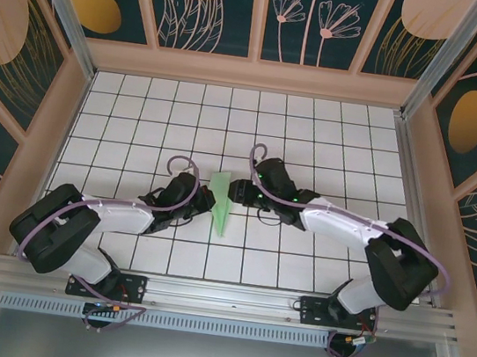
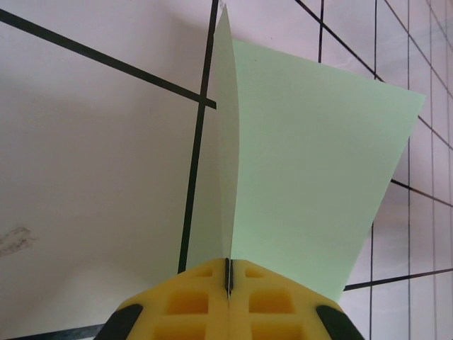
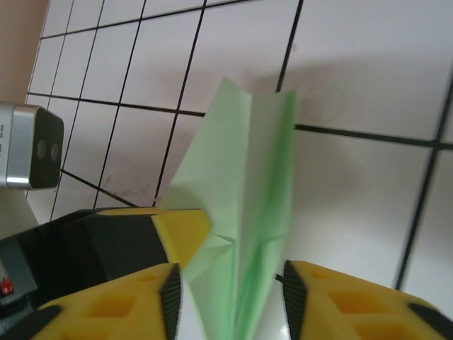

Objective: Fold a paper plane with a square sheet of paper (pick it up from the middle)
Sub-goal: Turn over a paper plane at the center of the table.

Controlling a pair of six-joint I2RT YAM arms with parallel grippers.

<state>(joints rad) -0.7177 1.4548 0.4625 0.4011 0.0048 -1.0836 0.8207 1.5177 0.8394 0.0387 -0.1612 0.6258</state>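
Mint-green paper, creased into a slim dart: the paper plane stands on edge near the middle of the white tiled table, a little toward the table's near edge. Just left of the table's middle, my left gripper is pressed fully together on the plane's centre fold. The sheet rises upright out of the seam between the yellow pads, and one wing spreads to the right. Just right of the middle, my right gripper hovers beside the same plane with its jaws partway apart, not yet around the folded wings. Whether those pads touch the paper I cannot quite make out, as the near part is blurred. I judge the folding nearly done, with the spine crease in hand. Next I should bring the right pads squarely together on the fold, gently, without dragging the plane from my left hold.
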